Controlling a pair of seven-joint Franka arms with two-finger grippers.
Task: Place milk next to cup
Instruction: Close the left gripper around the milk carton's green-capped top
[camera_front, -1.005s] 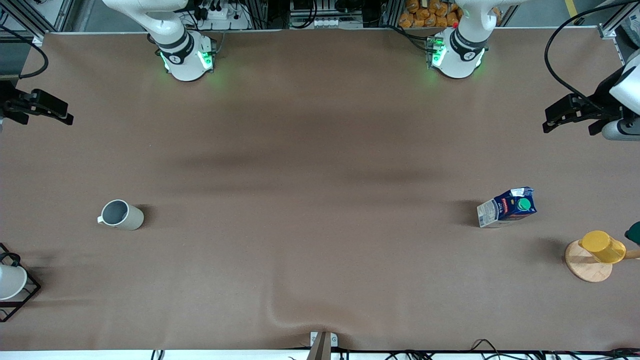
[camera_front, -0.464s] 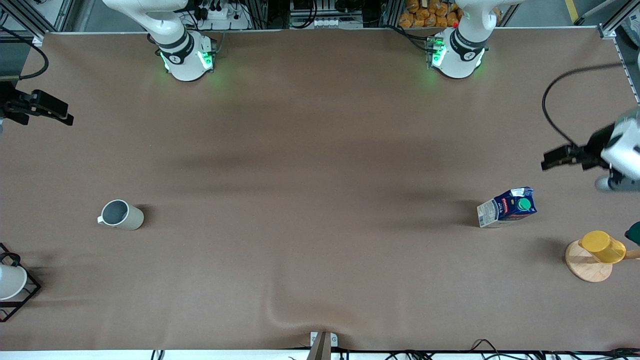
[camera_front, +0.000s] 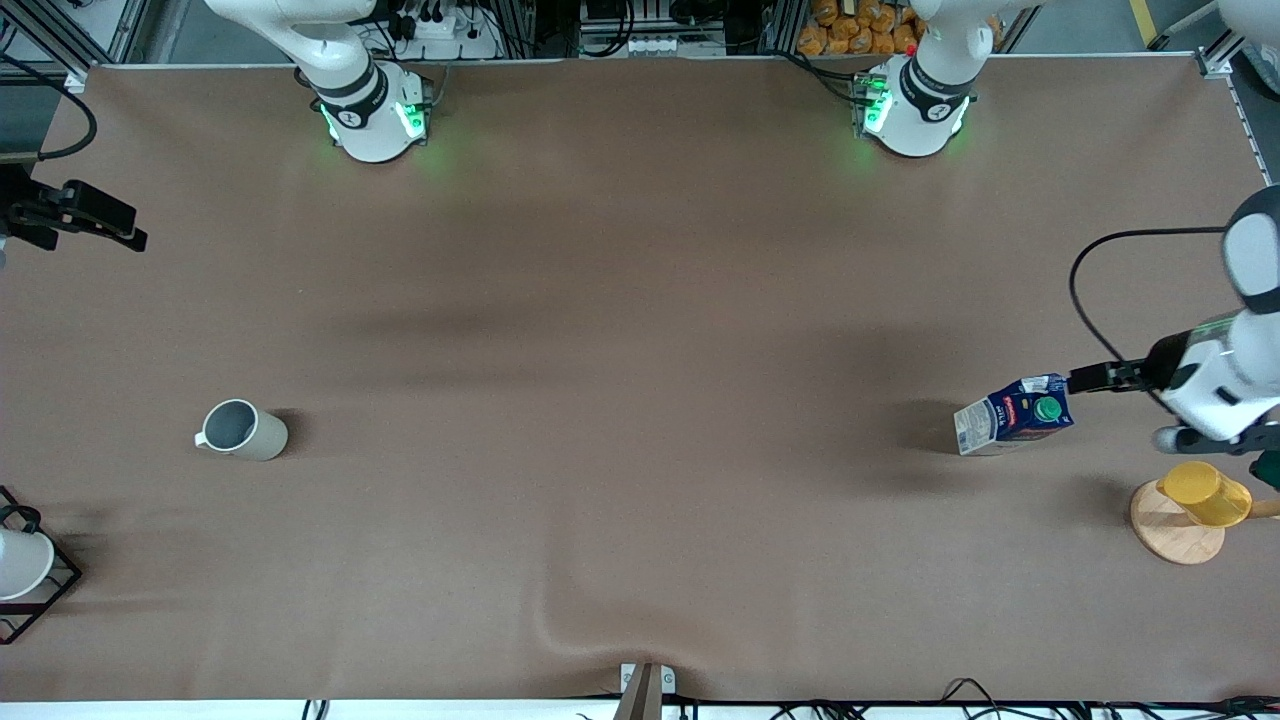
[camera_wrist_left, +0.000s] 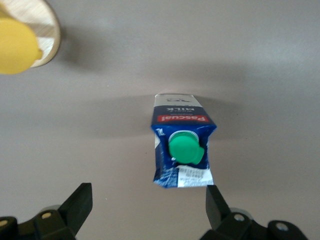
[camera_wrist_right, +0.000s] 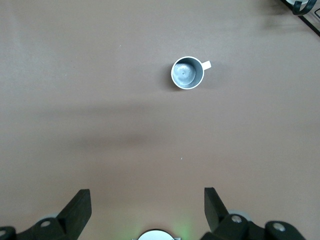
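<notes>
The milk (camera_front: 1013, 416) is a dark-blue carton with a green cap, standing on the table near the left arm's end. It also shows in the left wrist view (camera_wrist_left: 182, 145). My left gripper (camera_front: 1082, 378) is open and empty, over the table just beside the carton; in its wrist view (camera_wrist_left: 147, 205) the carton's edge lies close to the jaws. The cup (camera_front: 241, 430), a pale grey mug, stands near the right arm's end and also shows in the right wrist view (camera_wrist_right: 188, 72). My right gripper (camera_front: 132, 234) waits open and empty (camera_wrist_right: 146, 205) high at that end.
A yellow cup (camera_front: 1203, 492) sits on a round wooden stand (camera_front: 1165, 535) nearer the camera than the milk, also in the left wrist view (camera_wrist_left: 15, 42). A white cup in a black wire frame (camera_front: 20, 565) stands by the table's corner near the mug.
My left arm has swung from the table's side edge toward the milk, and its gripper now hangs right beside the carton. The right arm, milk and mug have not moved.
</notes>
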